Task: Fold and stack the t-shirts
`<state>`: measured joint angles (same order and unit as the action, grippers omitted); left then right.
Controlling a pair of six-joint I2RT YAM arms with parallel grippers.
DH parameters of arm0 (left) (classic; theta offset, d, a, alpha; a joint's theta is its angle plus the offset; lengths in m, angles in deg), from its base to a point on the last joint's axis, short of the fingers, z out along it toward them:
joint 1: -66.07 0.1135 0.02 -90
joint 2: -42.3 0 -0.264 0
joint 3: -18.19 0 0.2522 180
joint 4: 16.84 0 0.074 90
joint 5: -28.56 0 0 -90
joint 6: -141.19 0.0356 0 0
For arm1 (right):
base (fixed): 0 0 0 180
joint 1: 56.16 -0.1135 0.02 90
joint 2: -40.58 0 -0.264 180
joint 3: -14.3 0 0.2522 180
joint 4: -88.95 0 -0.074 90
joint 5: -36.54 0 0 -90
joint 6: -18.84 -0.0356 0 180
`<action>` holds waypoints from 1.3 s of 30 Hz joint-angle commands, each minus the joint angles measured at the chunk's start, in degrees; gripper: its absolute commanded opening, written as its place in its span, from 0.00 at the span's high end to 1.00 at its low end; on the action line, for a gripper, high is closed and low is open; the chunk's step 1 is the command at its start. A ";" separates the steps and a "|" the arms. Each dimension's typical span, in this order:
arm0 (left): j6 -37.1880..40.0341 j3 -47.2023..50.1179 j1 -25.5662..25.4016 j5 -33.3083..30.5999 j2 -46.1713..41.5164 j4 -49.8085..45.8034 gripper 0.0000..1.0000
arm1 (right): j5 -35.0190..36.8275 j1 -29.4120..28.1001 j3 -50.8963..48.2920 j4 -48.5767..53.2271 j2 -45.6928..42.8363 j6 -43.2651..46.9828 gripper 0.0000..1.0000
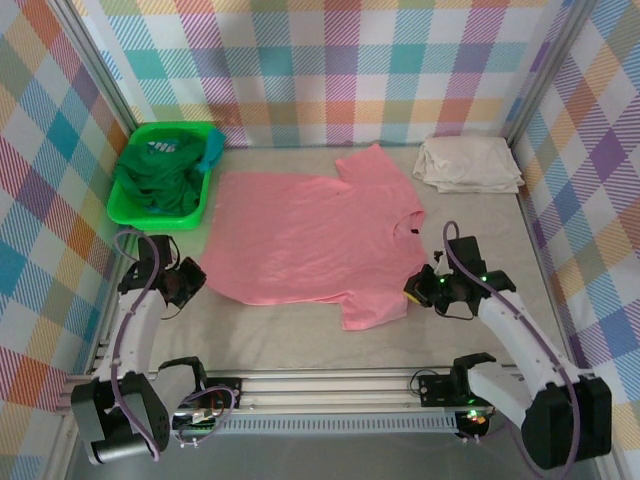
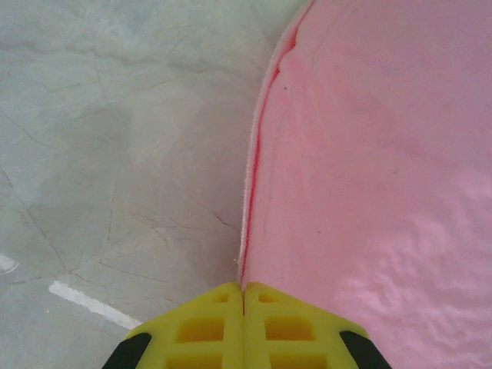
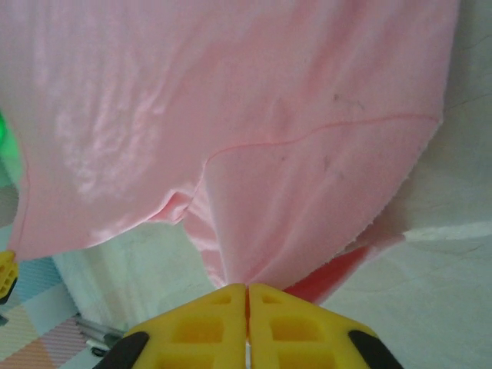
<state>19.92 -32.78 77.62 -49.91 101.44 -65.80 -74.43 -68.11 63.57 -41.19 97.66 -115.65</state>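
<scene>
The salmon-pink t-shirt (image 1: 300,235) lies spread flat in the middle of the table, with one sleeve toward the back and one toward the front. My left gripper (image 1: 200,282) sits at its left hem; in the left wrist view the yellow jaws (image 2: 244,290) are shut with the shirt's edge (image 2: 369,154) pinched between them. My right gripper (image 1: 412,290) is at the shirt's right side near the front sleeve. In the right wrist view it (image 3: 247,290) is shut on a gathered, raised fold of pink cloth (image 3: 231,92). A cream-white t-shirt (image 1: 468,163) lies folded at the back right.
A bright green bin (image 1: 150,222) at the back left holds a crumpled dark green shirt (image 1: 160,185) and a teal one (image 1: 213,145). Checked walls close in the table on three sides. Bare grey table (image 2: 115,154) lies left of the pink shirt.
</scene>
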 commanded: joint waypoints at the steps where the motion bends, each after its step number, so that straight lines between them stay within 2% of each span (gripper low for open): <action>1: 0.36 1.93 0.83 0.60 2.00 3.40 1.00 | 5.52 0.43 1.40 -1.39 4.50 3.31 0.82; 4: 0.41 3.08 0.84 -0.51 2.07 4.54 1.00 | 8.90 0.52 0.67 -2.48 7.14 4.65 0.57; 5: 0.66 3.32 0.83 -0.98 1.93 4.73 1.00 | 9.74 0.55 -0.12 -3.02 7.25 5.01 0.53; 7: 0.91 4.00 0.80 -2.14 1.65 5.27 1.00 | 9.92 0.53 -2.64 -5.58 6.76 6.56 0.52; 11: 0.65 4.10 0.82 -1.43 1.92 5.48 1.00 | 8.14 0.27 -6.52 -3.05 2.61 5.50 0.50; 13: 0.83 3.99 0.80 -1.58 2.13 5.60 1.00 | 5.56 -0.40 -10.08 -3.65 -2.72 5.07 0.50; 18: 1.01 3.34 0.79 -1.29 3.42 5.89 1.00 | 5.20 -4.75 -14.67 -3.45 -10.96 1.40 0.52; 22: 0.89 3.66 0.80 -0.92 4.53 6.83 1.00 | 1.55 -5.30 -19.15 -13.63 -8.97 -1.83 0.56; 26: 0.66 3.46 0.84 -0.14 4.63 6.55 1.00 | 0.88 -7.18 -20.54 -20.53 -6.26 -3.68 0.63; 35: 0.67 4.49 0.84 -0.08 4.91 7.33 1.00 | 4.18 -8.35 -22.02 -25.07 -6.93 -4.77 0.68; 39: 0.68 5.13 0.84 -0.12 5.17 8.00 1.00 | 4.57 -8.31 -20.93 -28.66 -4.25 -3.77 0.71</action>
<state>20.14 -28.56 77.62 -50.74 106.38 -58.85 -69.12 -75.43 42.74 -55.99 91.35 -119.67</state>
